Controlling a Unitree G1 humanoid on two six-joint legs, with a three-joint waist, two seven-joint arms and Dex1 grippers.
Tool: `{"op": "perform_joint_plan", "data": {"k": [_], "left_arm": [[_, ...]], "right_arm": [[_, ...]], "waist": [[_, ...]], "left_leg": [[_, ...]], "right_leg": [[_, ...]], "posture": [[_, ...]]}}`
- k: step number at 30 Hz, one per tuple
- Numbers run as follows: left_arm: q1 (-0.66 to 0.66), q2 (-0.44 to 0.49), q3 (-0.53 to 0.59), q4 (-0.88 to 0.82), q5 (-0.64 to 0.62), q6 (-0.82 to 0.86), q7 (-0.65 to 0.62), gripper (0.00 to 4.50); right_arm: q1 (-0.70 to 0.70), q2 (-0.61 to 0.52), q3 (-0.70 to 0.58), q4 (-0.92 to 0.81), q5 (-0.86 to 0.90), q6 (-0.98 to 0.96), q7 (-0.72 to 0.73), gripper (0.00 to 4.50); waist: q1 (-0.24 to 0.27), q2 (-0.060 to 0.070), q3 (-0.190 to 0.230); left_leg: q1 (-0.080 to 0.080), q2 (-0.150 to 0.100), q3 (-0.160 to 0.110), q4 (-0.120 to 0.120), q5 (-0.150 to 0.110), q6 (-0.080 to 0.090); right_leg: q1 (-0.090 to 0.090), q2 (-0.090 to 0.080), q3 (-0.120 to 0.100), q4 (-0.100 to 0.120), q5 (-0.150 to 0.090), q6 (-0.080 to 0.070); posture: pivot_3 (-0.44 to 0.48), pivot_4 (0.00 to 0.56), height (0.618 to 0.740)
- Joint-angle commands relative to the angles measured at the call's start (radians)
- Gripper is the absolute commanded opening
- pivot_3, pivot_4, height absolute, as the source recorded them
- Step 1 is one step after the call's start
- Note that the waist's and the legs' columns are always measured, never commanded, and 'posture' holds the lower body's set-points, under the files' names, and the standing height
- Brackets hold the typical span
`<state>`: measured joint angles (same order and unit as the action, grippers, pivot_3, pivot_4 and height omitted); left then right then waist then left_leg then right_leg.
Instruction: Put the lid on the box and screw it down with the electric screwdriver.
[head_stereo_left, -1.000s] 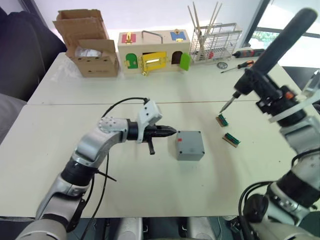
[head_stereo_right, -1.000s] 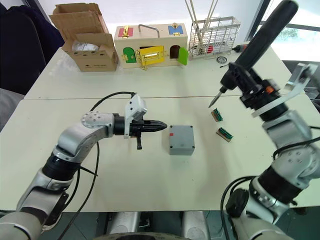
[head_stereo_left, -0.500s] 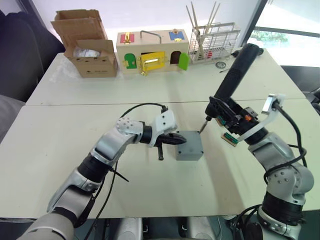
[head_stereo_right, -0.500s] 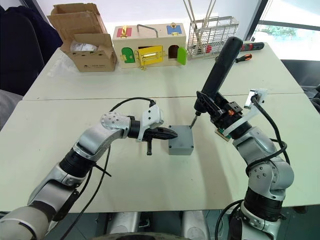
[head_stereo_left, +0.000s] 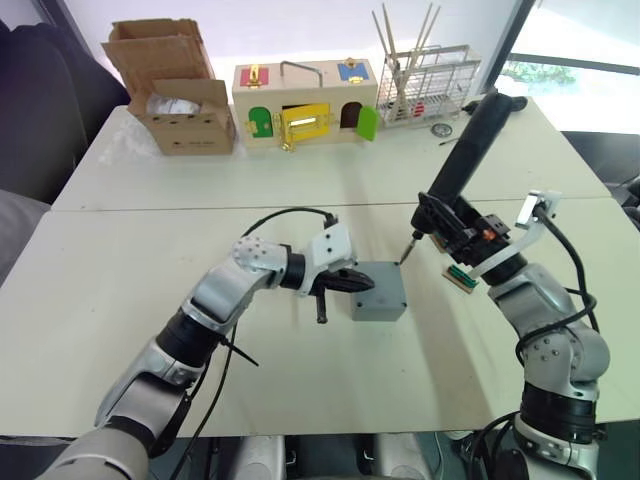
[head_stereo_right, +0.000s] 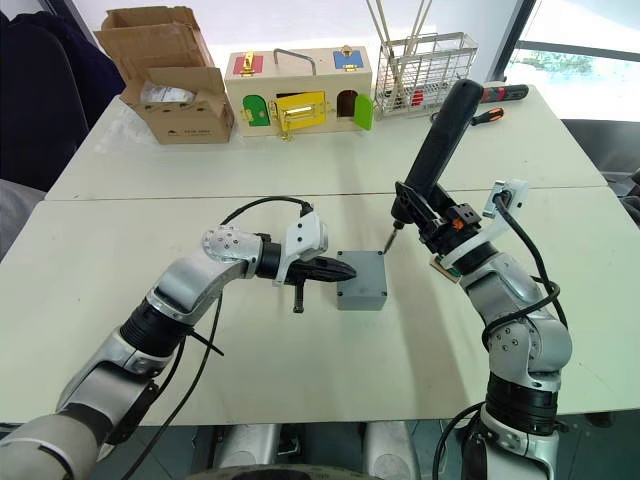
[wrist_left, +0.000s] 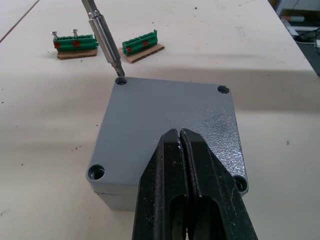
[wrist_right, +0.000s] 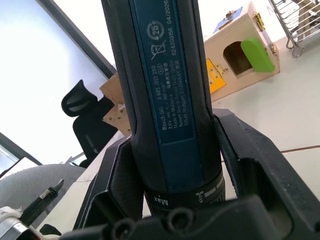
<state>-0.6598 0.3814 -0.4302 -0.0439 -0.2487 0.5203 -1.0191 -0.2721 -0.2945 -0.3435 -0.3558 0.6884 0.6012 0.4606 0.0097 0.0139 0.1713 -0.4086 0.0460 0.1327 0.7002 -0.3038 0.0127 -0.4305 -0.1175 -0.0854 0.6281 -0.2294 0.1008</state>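
The grey box (head_stereo_left: 380, 308) stands in the middle of the near table with the lid (wrist_left: 170, 110) lying flat on top of it. My left gripper (wrist_left: 180, 134) is shut, and its black tips rest on the lid from the left side (head_stereo_left: 366, 284). My right gripper (head_stereo_left: 468, 236) is shut on the electric screwdriver (head_stereo_left: 468, 145), which leans up and away to the right. Its metal bit (wrist_left: 106, 42) points down into the screw hole at the lid's far right corner (wrist_left: 120, 81). The lid's other three corner holes are open to view.
Two green terminal blocks (wrist_left: 75, 42) (wrist_left: 142, 42) lie just right of the box. On the far table stand a cardboard box (head_stereo_left: 180, 95), a wooden box with coloured doors (head_stereo_left: 305, 100), a wire rack (head_stereo_left: 430, 85) and thin hand screwdrivers (head_stereo_right: 498, 94).
Over the last second my right arm brought the screwdriver down from high on the right to the lid's far corner. My left gripper moved right onto the lid. Both have barely moved in the last half second.
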Motion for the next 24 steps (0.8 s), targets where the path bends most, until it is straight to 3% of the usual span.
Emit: {"op": "perform_joint_plan", "data": {"k": [1, 24], "left_arm": [[0.020, 0.008, 0.000, -0.011, 0.012, 0.016, 0.002, 0.00], [0.014, -0.007, -0.003, 0.010, 0.034, -0.004, -0.001, 0.00]], "right_arm": [[-0.007, -0.007, 0.009, -0.034, 0.015, -0.040, 0.002, 1.88], [-0.008, -0.043, -0.005, -0.041, 0.125, -0.032, -0.049, 1.88]], "waist": [[0.000, 0.000, 0.000], [0.000, 0.000, 0.000]], "left_leg": [[0.000, 0.000, 0.000, 0.000, 0.000, 0.000], [0.000, 0.000, 0.000, 0.000, -0.001, 0.002]], "right_leg": [[0.000, 0.000, 0.000, 0.000, 0.000, 0.000], [0.000, 0.000, 0.000, 0.000, 0.000, 0.000]], "posture": [[0.000, 0.150, 0.728], [0.000, 0.150, 0.728]]}}
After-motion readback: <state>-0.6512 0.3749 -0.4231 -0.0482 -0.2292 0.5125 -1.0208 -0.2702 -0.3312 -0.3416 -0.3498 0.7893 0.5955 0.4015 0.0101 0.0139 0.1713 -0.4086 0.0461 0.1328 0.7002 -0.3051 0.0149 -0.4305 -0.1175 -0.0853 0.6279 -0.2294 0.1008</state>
